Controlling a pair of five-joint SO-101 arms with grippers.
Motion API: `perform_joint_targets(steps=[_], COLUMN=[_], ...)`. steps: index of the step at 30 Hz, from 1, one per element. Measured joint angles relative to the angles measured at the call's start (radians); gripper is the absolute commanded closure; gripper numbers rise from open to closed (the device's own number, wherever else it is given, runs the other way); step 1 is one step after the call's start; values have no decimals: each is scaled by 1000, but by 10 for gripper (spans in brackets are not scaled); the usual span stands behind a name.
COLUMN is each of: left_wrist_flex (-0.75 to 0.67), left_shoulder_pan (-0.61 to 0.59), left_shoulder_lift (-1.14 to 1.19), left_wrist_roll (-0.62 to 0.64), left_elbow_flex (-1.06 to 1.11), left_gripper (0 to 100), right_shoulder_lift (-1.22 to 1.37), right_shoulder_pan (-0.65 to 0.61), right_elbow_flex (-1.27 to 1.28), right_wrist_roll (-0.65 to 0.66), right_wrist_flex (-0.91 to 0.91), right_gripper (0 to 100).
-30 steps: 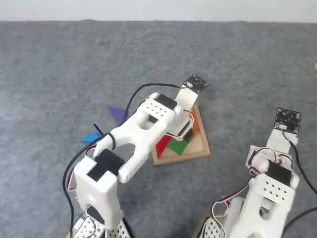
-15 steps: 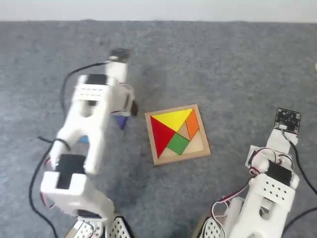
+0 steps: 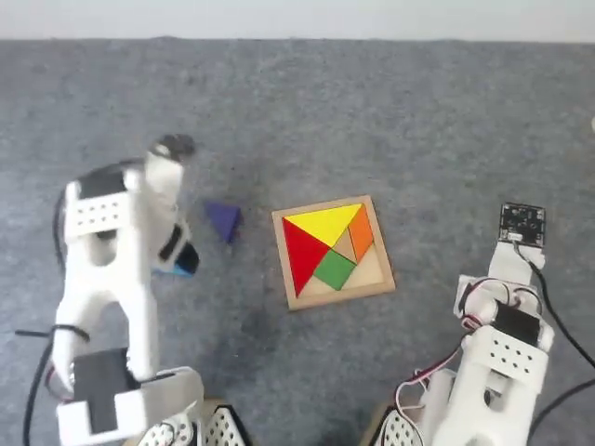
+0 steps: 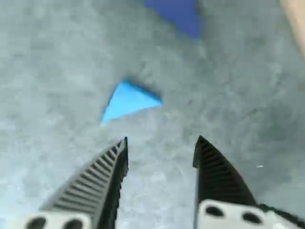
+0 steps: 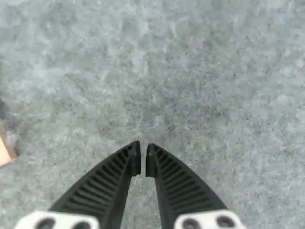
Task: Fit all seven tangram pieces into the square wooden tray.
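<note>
The square wooden tray [image 3: 376,277] lies mid-table holding a yellow triangle [image 3: 325,223], a red triangle [image 3: 302,253], a green square [image 3: 333,269] and an orange piece [image 3: 362,232]. A purple triangle [image 3: 224,219] lies on the carpet left of the tray, also seen as the dark blue piece [image 4: 178,14]. A light blue triangle [image 4: 128,99] lies just ahead of my open left gripper [image 4: 162,140]; from above the blue piece [image 3: 183,264] is partly under the left arm [image 3: 112,223]. My right gripper [image 5: 143,147] is shut and empty over bare carpet.
Grey carpet covers the whole table. The right arm [image 3: 507,325] stands at the near right, a little apart from the tray, whose corner [image 5: 5,150] shows beside it. Open carpet stretches behind the tray.
The left arm has swung away from over the tray to the far left and now hangs over the light blue triangle. The right arm shifted slightly.
</note>
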Motion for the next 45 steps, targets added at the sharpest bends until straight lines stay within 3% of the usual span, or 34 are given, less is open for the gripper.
perform_joint_targets(steps=[3, 9, 17, 31, 45], left_wrist_flex=[-63, -201, -196, -284, -281], left_shoulder_pan=[14, 32, 29, -12, -46], left_shoulder_lift=[-9, -14, -15, 328, 348], left_wrist_roll=[-115, -477, -750, -786, -821], left_elbow_flex=[78, 138, 143, -25, -58], left_gripper=[786, 786, 786, 786, 786], right_shoulder_lift=[0, 0, 0, 0, 0], right_shoulder_pan=[0, -5, -5, -5, -5], right_elbow_flex=[0, 0, 0, 0, 0], right_wrist_roll=[2, 3, 3, 3, 3], right_wrist_flex=[0, 0, -6, -6, -6], right_gripper=[964, 964, 964, 964, 964])
